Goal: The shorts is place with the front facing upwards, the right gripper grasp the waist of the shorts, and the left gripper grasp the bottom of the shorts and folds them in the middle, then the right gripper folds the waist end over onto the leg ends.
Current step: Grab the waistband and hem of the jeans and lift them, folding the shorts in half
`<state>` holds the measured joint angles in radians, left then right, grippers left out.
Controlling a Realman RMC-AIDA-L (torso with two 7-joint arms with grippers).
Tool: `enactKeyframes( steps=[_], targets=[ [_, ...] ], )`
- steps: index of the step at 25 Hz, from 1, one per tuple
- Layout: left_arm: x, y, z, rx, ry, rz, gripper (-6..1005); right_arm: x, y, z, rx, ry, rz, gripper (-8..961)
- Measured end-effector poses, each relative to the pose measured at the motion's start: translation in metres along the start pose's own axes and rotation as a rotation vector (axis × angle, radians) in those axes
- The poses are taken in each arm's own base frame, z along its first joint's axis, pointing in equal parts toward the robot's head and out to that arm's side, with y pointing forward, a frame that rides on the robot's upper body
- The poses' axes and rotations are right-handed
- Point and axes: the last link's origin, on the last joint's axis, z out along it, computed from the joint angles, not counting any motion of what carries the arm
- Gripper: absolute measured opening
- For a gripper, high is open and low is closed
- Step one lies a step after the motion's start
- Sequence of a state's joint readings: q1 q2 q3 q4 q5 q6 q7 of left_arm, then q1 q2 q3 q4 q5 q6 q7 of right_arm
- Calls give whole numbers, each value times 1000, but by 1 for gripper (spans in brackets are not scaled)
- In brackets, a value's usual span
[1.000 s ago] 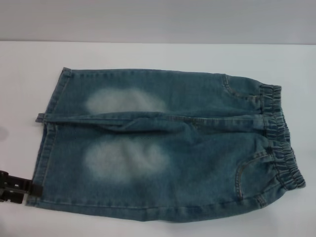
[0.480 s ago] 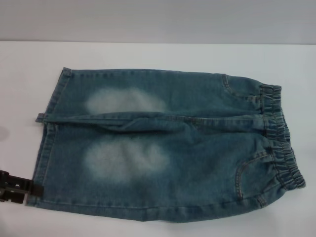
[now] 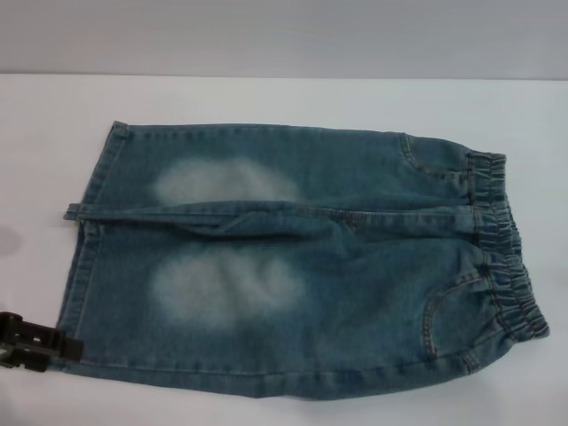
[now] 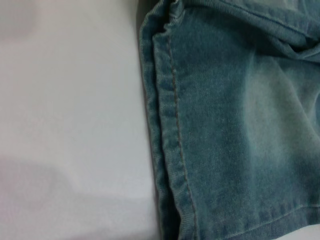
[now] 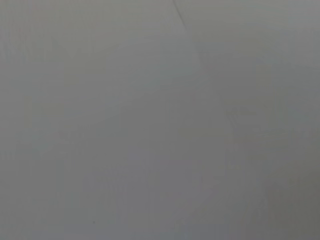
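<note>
The left gripper (image 3: 40, 346) is low at the desk's near left corner, with only its black jaws and a little of the body behind them in the head view. The tips point toward the desk's right side. Whether the jaws are parted or closed cannot be made out. The right gripper appears in no view.

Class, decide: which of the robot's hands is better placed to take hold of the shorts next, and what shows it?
The left hand: it sits at the near hem corner of the shorts. The right hand shows in no view.
</note>
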<state>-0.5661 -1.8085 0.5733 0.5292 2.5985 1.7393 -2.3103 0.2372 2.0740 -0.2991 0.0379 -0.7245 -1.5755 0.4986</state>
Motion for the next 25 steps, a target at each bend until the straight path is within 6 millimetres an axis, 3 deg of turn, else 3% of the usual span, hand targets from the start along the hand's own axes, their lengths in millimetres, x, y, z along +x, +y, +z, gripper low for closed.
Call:
enactKeyframes(
  steps=[13, 25],
  targets=[
    [2, 4, 7, -3, -14, 11, 843, 1, 2, -1, -11, 4, 3, 654],
    [6, 5, 1, 9, -7, 25, 844, 0, 1, -2, -14, 7, 14, 650]
  ],
)
